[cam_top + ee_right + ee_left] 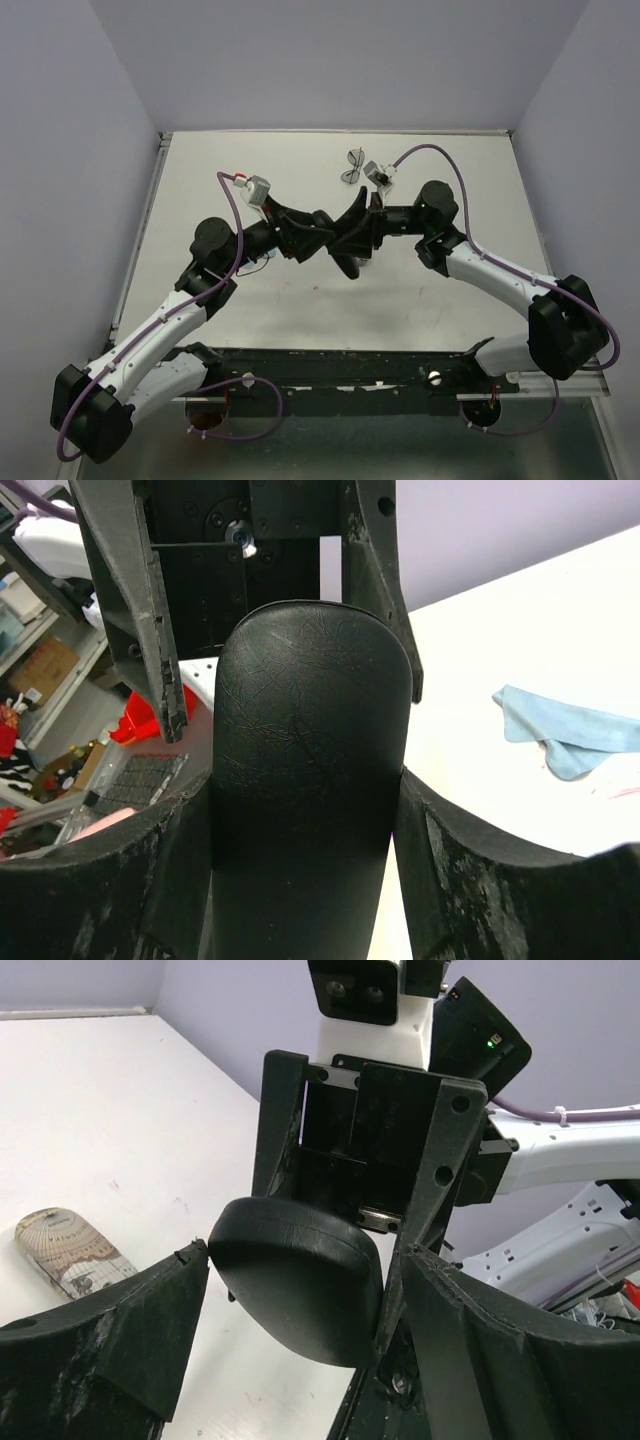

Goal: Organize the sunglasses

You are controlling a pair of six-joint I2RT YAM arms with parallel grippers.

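A black oblong hard case (312,710) hangs above the middle of the table where my two arms meet. My right gripper (300,792) is shut on it, both fingers pressed flat against its sides. My left gripper (305,1255) stands open around the case's rounded end (300,1290). Its left finger lies against the case, while a gap shows beside its right finger. One pair of sunglasses (352,166), thin dark frame and grey lenses, lies on the table behind the grippers. No pink-purple pair is in view.
A beige patterned soft pouch (65,1250) lies on the table below my right gripper. A light blue cloth (560,730) lies on the table to the left of the case. Purple walls close the table (470,300) on three sides.
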